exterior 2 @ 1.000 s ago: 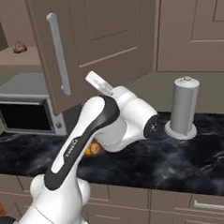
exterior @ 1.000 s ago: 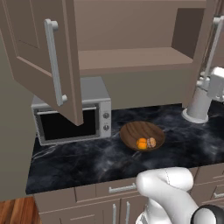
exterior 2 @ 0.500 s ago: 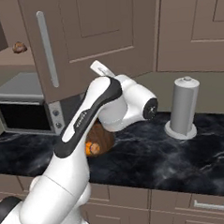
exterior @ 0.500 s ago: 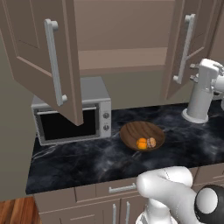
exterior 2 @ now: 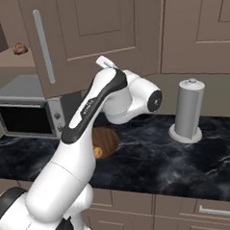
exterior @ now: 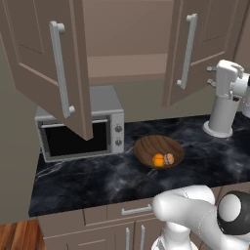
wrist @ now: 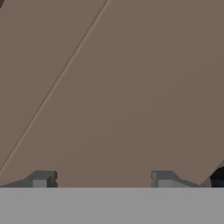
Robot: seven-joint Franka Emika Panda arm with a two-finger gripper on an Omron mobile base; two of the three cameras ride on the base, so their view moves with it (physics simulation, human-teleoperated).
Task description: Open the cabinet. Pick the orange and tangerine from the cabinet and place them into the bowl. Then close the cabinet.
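— What has changed since a second ago?

— Reading from the left: the cabinet's (exterior: 127,73) left door (exterior: 44,53) hangs wide open over the microwave (exterior: 80,132), as it did before. The bowl (exterior: 158,151) sits on the dark counter (exterior: 88,178) just right of the microwave, unmoved. The right door (exterior: 205,39) is what moved: it was swung far out and now stands about half shut.

— And the gripper?

— The gripper (wrist: 103,180) faces the brown door panel at close range, its jaws apart with nothing between them. It seems to be pushing, not gripping.

— So where does the task stand?

— Probably in the last step. The fruit is already in the bowl, and both doors have yet to shut.

— The counts?

— Two doors, each with one long silver handle (exterior: 59,68). One microwave. One bowl holding two fruits, the orange (exterior: 157,160) touching the tangerine (exterior: 169,158). One grey cylinder (exterior: 222,114) at far right.
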